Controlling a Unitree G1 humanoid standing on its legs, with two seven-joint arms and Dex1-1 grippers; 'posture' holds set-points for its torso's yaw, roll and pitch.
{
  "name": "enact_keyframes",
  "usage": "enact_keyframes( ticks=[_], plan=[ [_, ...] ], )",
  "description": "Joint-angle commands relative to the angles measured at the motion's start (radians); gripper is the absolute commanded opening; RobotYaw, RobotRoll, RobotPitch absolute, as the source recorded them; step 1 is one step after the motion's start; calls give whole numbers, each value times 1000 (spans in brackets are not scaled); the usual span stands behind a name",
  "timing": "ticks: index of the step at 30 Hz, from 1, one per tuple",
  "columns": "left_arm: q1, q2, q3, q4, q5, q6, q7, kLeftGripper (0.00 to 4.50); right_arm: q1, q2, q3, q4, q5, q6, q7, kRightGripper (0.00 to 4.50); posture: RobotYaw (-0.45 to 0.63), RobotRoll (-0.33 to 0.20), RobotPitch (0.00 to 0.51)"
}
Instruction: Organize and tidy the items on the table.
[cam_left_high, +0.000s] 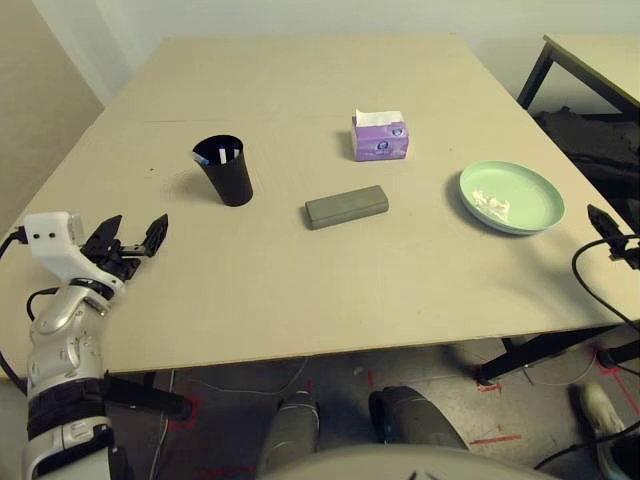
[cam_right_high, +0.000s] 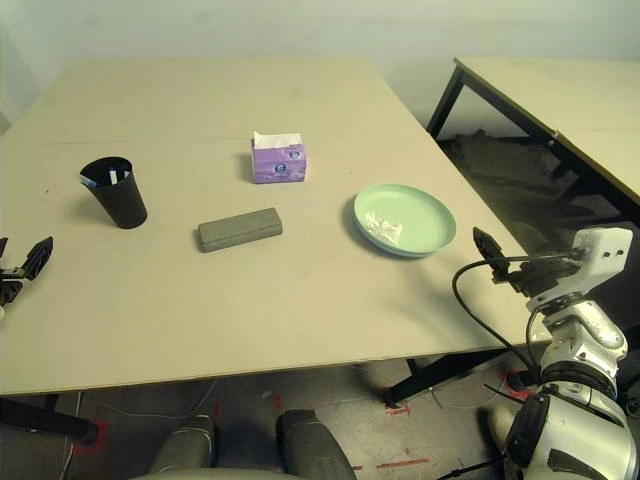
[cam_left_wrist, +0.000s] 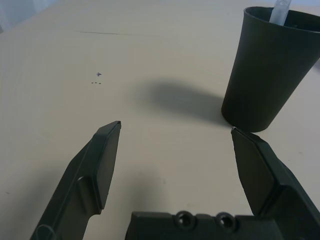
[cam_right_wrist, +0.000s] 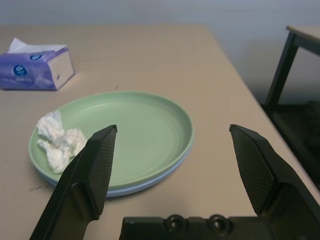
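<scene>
The table (cam_left_high: 270, 280) has a flat, light beige matte top with a straight front edge and a thin dark seam line across its far left part. Five items are located on it.

1. Cup (cam_left_high: 229, 178): black, tapered, wider at the rim; stands upright at the left. Pens (cam_left_high: 223, 155) lean inside it, one with a blue part projecting over the rim.
2. Case (cam_left_high: 347, 207): grey, oblong, closed; lies slightly angled near the middle, between cup and plates.
3. Tissue pack (cam_left_high: 380, 138): purple with a blue-and-white logo; a white sheet projects from the top. Located behind the case, toward the right.
4. Plates (cam_right_high: 405, 220): round, pale green on top, with a pale blue rim directly beneath; located at the right, near the right side edge of the table.
5. Crumpled tissue (cam_right_wrist: 60, 142): white, loosely bunched; rests inside the green plate at the side toward the pack.

The left gripper (cam_left_wrist: 176, 129) is above the left part of the table, jaws wide apart, nothing between them; the cup is near it. The right gripper (cam_right_wrist: 173, 128) is beside the plates at the table's right side, jaws wide apart, holding nothing.

Open surface extends from the case to the front edge, and behind the cup and pack to the far edge. A second table (cam_right_high: 570, 100) stands beyond the right edge, across a gap.
</scene>
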Motion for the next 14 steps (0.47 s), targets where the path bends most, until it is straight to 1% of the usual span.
enact_keyframes(
  ticks=[1, 7, 14],
  plan=[
    [-1, 28, -10, 7, 17, 8, -12, 4475, -18, 8, 15, 17, -16, -5, -4, 4500, -2, 0, 127],
    [-19, 42, -26, 22, 30, 4, -18, 4475, -14, 8, 16, 28, -22, -5, -15, 4500, 7, 0, 129],
    [-15, 33, -34, -6, 38, 13, -8, 4475, -7, 13, 5, 26, -18, -7, -24, 4500, 4, 0, 122]
  ],
)
